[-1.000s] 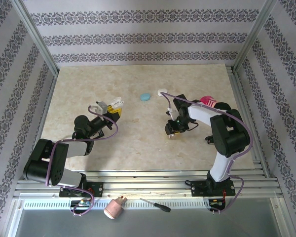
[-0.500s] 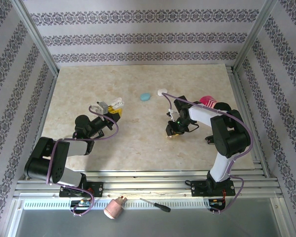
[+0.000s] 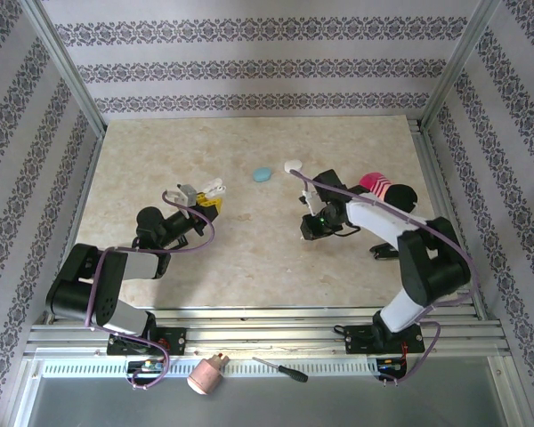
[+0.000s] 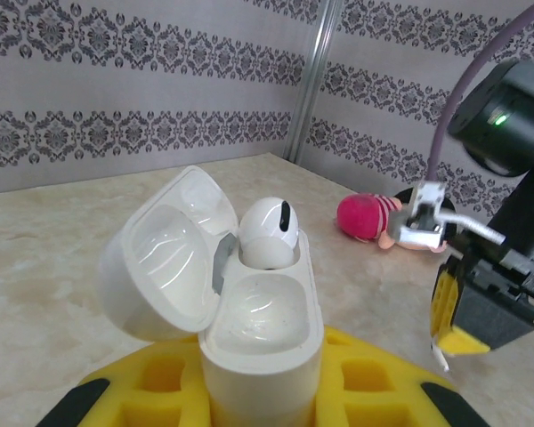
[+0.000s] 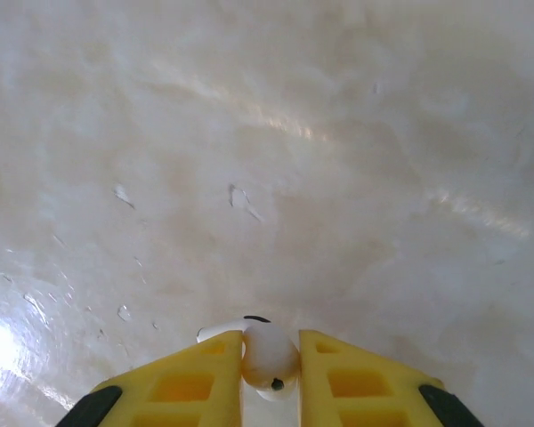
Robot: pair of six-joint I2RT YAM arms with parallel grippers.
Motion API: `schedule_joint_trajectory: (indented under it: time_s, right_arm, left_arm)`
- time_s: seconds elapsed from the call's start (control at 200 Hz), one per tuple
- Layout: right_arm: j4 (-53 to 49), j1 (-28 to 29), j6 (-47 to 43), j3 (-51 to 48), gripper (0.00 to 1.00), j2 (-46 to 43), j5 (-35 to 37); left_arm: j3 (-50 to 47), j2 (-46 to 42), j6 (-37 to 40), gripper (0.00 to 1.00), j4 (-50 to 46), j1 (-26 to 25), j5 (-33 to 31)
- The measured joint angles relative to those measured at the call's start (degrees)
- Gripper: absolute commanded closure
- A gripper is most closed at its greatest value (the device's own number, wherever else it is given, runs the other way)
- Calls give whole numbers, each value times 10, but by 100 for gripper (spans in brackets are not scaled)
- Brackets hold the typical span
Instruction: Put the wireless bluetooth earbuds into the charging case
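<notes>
Left gripper (image 4: 262, 391): we see it clamping the open charging case (image 4: 254, 320) (seated earbud (image 4: 269, 233) inside);
Right gripper (image 5: 270, 366): pinching the second earbud (image 5: 269, 354) between its tips

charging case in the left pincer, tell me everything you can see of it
The charging case is glossy white plastic, pebble-shaped, held upright between the yellow fingers of the left pincer. Its hinged lid stands open to the left. One white earbud sits in the far socket; the near socket is empty.
</notes>
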Motion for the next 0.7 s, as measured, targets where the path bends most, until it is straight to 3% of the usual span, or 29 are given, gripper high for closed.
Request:
schedule_joint_trajectory:
  time_s: [0.33,0.7]
  right_arm:
    - [125,102,-105,-41,86,-164,111]
    - [198,190,-222,-10,86,-190,165]
  left_arm:
    - [9,21,1,96,3,-28,62]
    - [39,48,27,96,-9,-75,103]
